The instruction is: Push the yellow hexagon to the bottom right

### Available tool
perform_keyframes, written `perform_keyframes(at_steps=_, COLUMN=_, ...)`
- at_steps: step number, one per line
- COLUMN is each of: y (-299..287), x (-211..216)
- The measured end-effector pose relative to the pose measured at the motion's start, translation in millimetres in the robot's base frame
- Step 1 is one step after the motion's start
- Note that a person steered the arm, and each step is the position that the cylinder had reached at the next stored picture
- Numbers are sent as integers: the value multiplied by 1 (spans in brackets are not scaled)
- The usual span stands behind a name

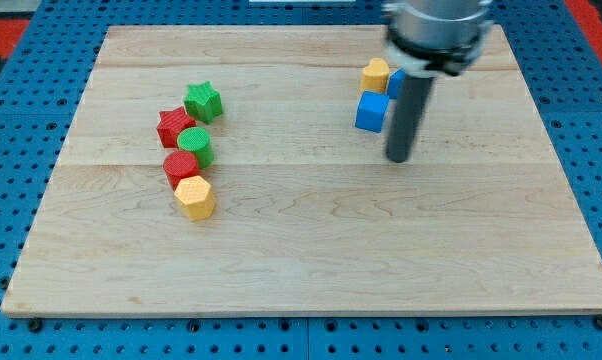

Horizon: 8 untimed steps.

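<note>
The yellow hexagon (pixel 194 197) lies on the wooden board (pixel 311 260) at the view's left of centre, at the lower end of a cluster of blocks. My tip (pixel 397 158) stands far to the view's right of it, just below and right of a blue cube (pixel 372 111). The rod reaches up to the arm's dark body at the view's top. The tip touches no block.
Above the yellow hexagon sit a red cylinder (pixel 180 167), a green cylinder (pixel 195 145), a red star (pixel 175 126) and a green star (pixel 203 101). A second yellow block (pixel 375 74) lies above the blue cube; another blue block (pixel 395 83) is partly hidden behind the rod.
</note>
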State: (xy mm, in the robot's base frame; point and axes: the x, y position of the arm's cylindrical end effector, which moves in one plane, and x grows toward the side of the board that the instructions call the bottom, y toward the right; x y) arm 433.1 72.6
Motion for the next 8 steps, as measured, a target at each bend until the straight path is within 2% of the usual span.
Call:
perform_keyframes(at_steps=1, y=-20, x=-60)
perform_keyframes(at_steps=2, y=0, x=-71)
perform_keyframes(at_steps=3, y=-18, x=40)
perform_keyframes(at_steps=4, y=-63, x=171)
perform_keyframes(at_steps=5, y=-220, x=163)
perform_keyframes(at_steps=6, y=-254, x=103)
perform_keyframes(at_steps=7, y=-189, x=85)
perform_keyframes(at_steps=8, y=-108, x=49)
